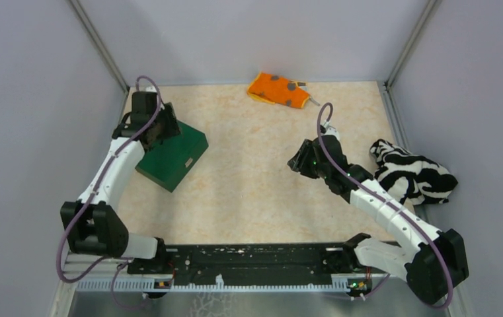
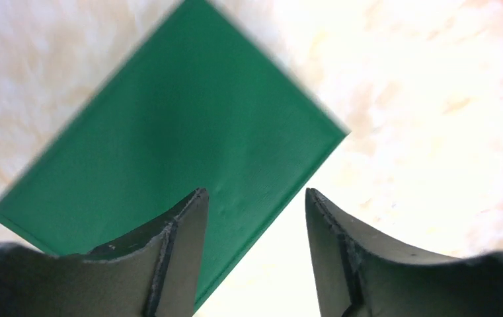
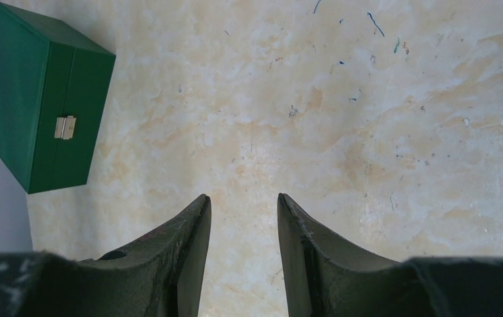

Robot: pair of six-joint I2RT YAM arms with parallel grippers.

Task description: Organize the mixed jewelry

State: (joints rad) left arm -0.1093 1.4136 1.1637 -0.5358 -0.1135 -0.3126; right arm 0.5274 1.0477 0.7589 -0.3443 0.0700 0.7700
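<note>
Left end effector (image 2: pixel 255 191) wide over green box (image 2: pixel 169 132); right (image 3: pixel 242 196) narrower over marbled tabletop (image 3: pixel 367 132).

Tabletop (image 1: pixel 255 191) check: three items on it in my feed.
I see a beige marbled surface. A closed green box (image 1: pixel 176 155) lies on the left, with a pale clasp (image 3: pixel 65 127) on its side. An orange grey-spotted cloth (image 1: pixel 278 89) sits at the far edge, centre, and a crumpled black-and-white striped cloth (image 1: pixel 412 173) at the right edge. All three are well apart. Tiny blue-green flecks (image 3: pixel 374 23) are scattered on the bare patch.
</note>
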